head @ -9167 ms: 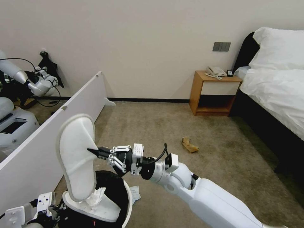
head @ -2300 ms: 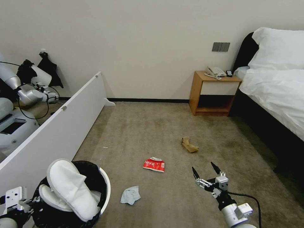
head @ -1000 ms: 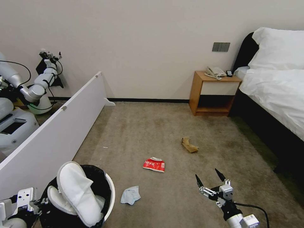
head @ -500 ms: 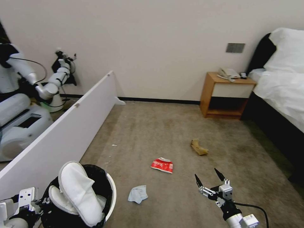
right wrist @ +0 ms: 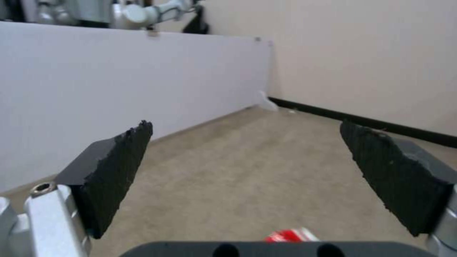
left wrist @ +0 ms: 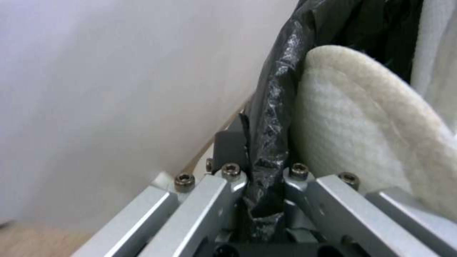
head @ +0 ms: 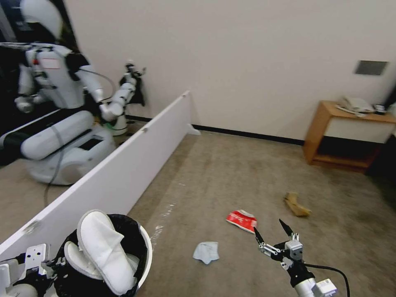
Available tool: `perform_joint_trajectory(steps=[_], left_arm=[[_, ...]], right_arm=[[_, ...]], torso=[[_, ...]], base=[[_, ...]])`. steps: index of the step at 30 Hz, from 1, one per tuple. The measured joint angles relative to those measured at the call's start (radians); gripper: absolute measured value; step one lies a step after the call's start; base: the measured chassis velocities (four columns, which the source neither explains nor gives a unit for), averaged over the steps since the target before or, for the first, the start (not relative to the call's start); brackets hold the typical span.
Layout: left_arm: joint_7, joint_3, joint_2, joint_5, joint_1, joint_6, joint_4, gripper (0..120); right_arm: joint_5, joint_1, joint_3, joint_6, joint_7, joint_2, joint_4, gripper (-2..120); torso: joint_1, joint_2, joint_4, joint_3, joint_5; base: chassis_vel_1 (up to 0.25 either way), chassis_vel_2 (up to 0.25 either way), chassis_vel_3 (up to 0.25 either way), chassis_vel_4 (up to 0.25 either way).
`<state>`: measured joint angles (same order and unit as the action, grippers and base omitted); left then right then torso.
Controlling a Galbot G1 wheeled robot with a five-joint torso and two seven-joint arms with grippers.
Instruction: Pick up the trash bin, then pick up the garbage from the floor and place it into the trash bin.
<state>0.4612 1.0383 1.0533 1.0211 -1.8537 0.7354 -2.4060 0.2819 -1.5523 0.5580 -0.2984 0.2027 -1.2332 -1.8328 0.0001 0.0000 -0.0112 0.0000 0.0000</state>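
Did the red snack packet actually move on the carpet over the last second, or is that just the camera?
No. The red snack packet keeps its place between the crumpled tissue and the brown paper bag; the whole head view shifted together, so the camera turned.

The trash bin (head: 142, 251) sits at the lower left beside a white partition (head: 123, 173), two white slippers (head: 105, 251) sticking out of its black liner, with the left tool (head: 45, 266) at its rim. On the floor (head: 231, 173) lie a crumpled tissue (head: 206, 252), a red packet (head: 241, 220) and a brown paper bag (head: 296, 204). The right tool (head: 272, 235) hovers spread wide near the red packet.
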Motion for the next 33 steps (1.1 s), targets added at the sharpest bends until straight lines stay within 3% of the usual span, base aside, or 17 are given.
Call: perform_joint_trajectory(steps=[5, 9, 33], left_arm=[[0.002, -0.009, 0.003, -0.013, 0.004, 0.000, -0.003, 2], [0.001, -0.013, 0.005, -0.017, 0.005, 0.000, -0.004, 2], [0.001, -0.028, 0.004, -0.022, 0.012, 0.000, -0.003, 2]], right_arm=[[0.000, -0.007, 0.000, 0.011, -0.016, 0.002, -0.005, 100], [-0.005, -0.017, 0.001, 0.022, -0.034, 0.002, -0.008, 100], [-0.008, -0.016, 0.002, 0.031, -0.029, -0.020, -0.003, 100]], torso=[[0.000, 0.000, 0.0006, 0.000, 0.0000], [0.000, 0.000, -0.0008, 0.000, 0.0000], [0.000, 0.000, 0.0000, 0.000, 0.0000]], base=[[0.074, 0.096, 0.082, 0.060], [0.005, 0.018, 0.006, 0.007], [0.000, 0.000, 0.000, 0.000]])
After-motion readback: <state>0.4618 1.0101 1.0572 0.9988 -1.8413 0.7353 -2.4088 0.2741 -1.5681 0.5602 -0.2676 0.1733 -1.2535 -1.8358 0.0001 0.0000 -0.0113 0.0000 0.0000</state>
